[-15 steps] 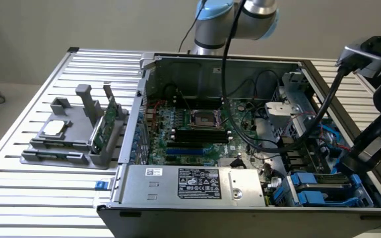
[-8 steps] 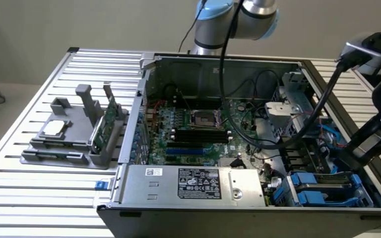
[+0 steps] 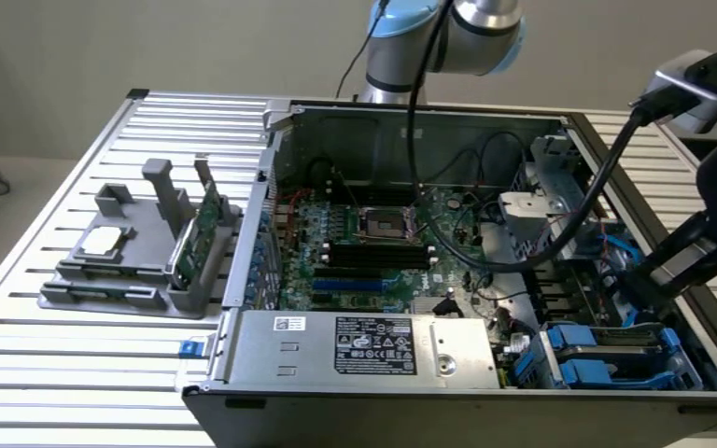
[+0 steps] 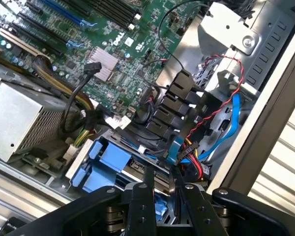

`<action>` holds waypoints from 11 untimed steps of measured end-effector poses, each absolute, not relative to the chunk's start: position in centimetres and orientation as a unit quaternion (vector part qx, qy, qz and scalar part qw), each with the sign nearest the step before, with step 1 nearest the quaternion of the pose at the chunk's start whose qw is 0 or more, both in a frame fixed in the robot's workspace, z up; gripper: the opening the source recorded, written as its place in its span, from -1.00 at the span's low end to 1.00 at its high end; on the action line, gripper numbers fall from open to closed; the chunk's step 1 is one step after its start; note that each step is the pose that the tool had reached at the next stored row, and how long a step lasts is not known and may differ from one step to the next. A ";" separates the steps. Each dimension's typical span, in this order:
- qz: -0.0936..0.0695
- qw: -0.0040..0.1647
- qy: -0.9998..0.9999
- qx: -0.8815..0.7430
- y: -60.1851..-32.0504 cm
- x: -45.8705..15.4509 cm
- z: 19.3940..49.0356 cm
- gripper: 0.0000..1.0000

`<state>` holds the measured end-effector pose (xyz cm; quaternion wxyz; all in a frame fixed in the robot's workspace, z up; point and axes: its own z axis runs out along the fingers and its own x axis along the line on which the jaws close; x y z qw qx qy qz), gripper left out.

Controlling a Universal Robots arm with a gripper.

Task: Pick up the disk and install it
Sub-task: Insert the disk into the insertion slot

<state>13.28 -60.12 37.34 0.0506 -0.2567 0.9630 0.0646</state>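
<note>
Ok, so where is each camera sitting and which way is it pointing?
Exterior view: off the arm, above, looking down into the open computer case on the slatted table; the arm shows at top.
Wrist view: on the wrist, looking past the tool into the case.
Shared: the motherboard, the power supply and the blue drive carriers.

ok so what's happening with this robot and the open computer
A robot arm is working inside an open computer case that sits on a slatted metal table. Its gripper hangs over the drive bay corner of the case, just above the blue drive carriers. Whether it is gripping the disk there can't be made out. On the exterior view's left, a grey holder carries a small silver chip and a green card, well away from the gripper.
</note>
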 end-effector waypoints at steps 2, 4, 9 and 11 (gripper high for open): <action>0.071 0.053 0.965 -0.248 -60.1 13.3 37.3 -0.47; 0.075 0.055 0.967 -0.236 -60.1 13.3 37.3 -0.47; 0.079 0.059 0.974 -0.204 -60.1 13.2 37.3 -0.47; 0.079 0.060 0.977 -0.189 -60.1 13.2 37.2 -0.47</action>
